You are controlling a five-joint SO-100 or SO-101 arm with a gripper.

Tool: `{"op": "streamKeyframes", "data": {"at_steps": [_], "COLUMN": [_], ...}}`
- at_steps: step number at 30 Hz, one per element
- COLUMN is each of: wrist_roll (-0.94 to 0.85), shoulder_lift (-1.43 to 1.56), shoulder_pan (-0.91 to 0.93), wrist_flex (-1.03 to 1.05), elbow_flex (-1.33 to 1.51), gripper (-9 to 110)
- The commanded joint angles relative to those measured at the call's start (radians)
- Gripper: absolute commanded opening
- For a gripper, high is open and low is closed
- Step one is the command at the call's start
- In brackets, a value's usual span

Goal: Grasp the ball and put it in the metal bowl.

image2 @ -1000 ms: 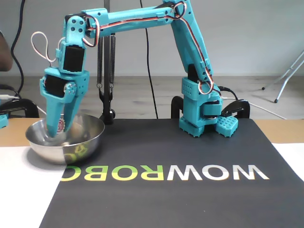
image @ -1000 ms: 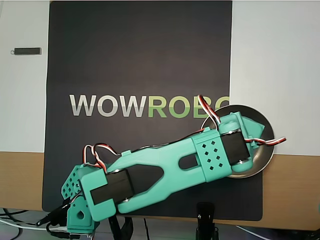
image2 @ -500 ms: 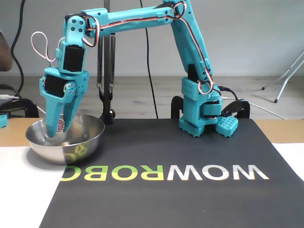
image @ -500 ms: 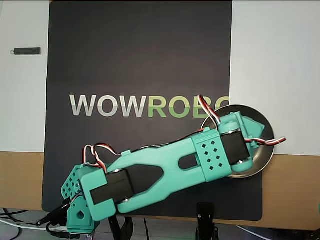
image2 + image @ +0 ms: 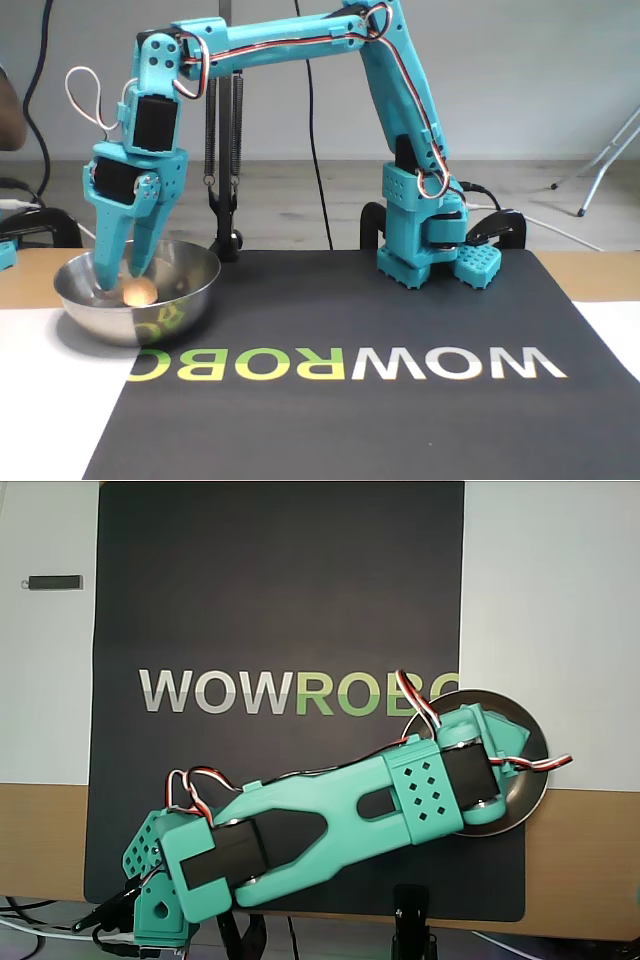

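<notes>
The metal bowl (image 5: 175, 318) stands at the left on the edge of the black mat in the fixed view. The peach-orange ball (image 5: 140, 291) lies inside it on the bottom. My teal gripper (image 5: 122, 282) points down into the bowl with its jaws apart, and one fingertip is just above the ball. In the overhead view the wrist covers most of the bowl (image 5: 530, 790) at the right edge of the mat, and the ball is hidden there.
A black mat (image 5: 280, 600) with WOWROBO lettering covers the table's middle. The arm's base (image 5: 425, 240) stands at the mat's far edge. A small dark bar (image 5: 55, 582) lies on the white surface. A black stand (image 5: 225, 150) rises behind the bowl.
</notes>
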Motion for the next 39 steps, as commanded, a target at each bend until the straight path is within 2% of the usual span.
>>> {"op": "streamKeyframes", "data": {"at_steps": [1,3,4,8,9,16,27,36,39], "wrist_roll": [-0.006,-0.006,-0.006,-0.008,-0.008,-0.008,0.006,0.008,0.072], "shoulder_lift": [0.008,0.008,0.008,0.008,0.008,0.015,0.035,0.16,0.196], "shoulder_pan": [-0.002,-0.003,-0.005,-0.011,-0.011,-0.015,-0.144,-0.293,-0.35], "wrist_flex": [-0.003,-0.003,-0.003,-0.006,-0.006,0.005,0.012,0.195,0.216], "elbow_flex": [-0.025,-0.025,-0.025,-0.025,-0.025,-0.025,-0.025,-0.025,-0.025], "gripper": [54,51,45,6,-1,0,0,0,0]}}
